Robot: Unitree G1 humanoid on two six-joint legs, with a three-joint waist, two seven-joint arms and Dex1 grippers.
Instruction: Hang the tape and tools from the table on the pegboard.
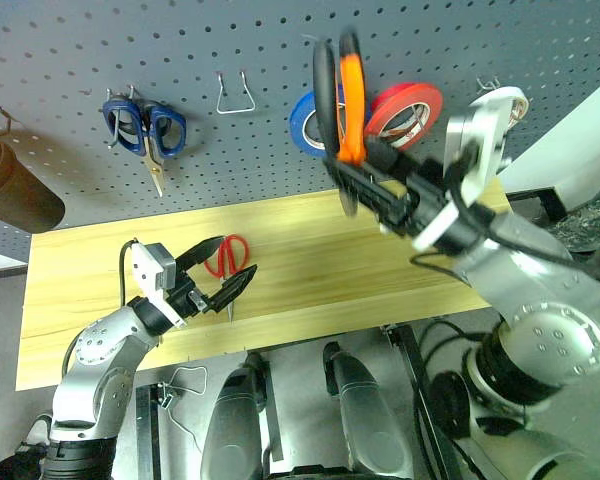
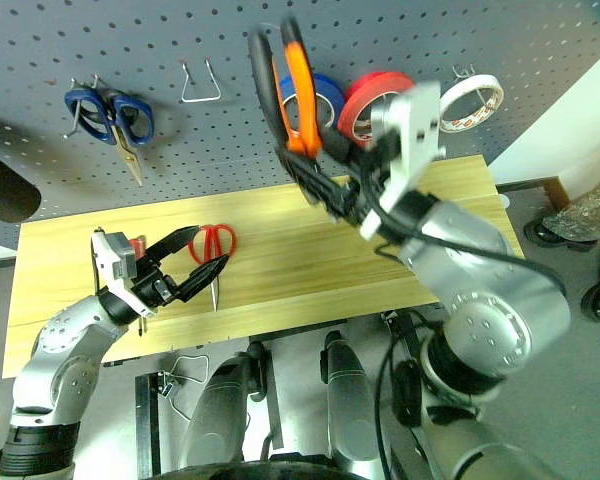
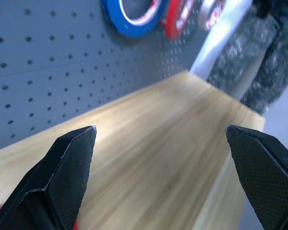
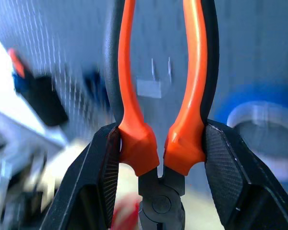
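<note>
Bright even light, blurred wrist backgrounds

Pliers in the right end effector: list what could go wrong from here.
1. The pliers are pinched only near the pivot, handles up; they could swivel or slip in the right end effector on the way to a hook.
2. The blue roll and red roll hang right behind them on the pegboard; the handles might knock one off.
</note>
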